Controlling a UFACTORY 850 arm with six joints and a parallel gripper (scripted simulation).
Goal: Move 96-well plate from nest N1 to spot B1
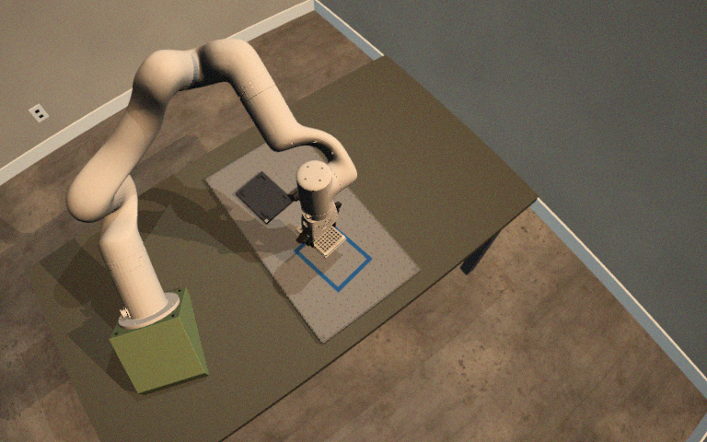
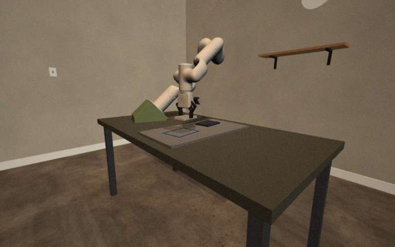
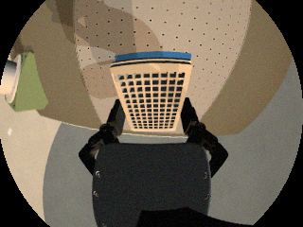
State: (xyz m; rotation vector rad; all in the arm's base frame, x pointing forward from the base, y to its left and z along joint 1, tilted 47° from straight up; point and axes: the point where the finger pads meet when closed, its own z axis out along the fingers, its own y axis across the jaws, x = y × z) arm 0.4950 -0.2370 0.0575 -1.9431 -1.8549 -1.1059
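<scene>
Carrying the 96-well plate (image 1: 329, 241) clamped in our gripper (image 1: 318, 235), we hover above the near edge of the taped outline (image 1: 333, 284). The plate nest (image 1: 263, 196) sits vacated; centring over the outline, lowering flat and releasing remain, we judge.

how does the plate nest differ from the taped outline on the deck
The plate nest is a solid dark slab; the taped outline is only a thin blue border with bare deck inside. The nest stands slightly proud of the deck; the outline lies flush. The gripper, shut on the 96-well plate, hangs nearer the outline. Both are rectangular.
</scene>
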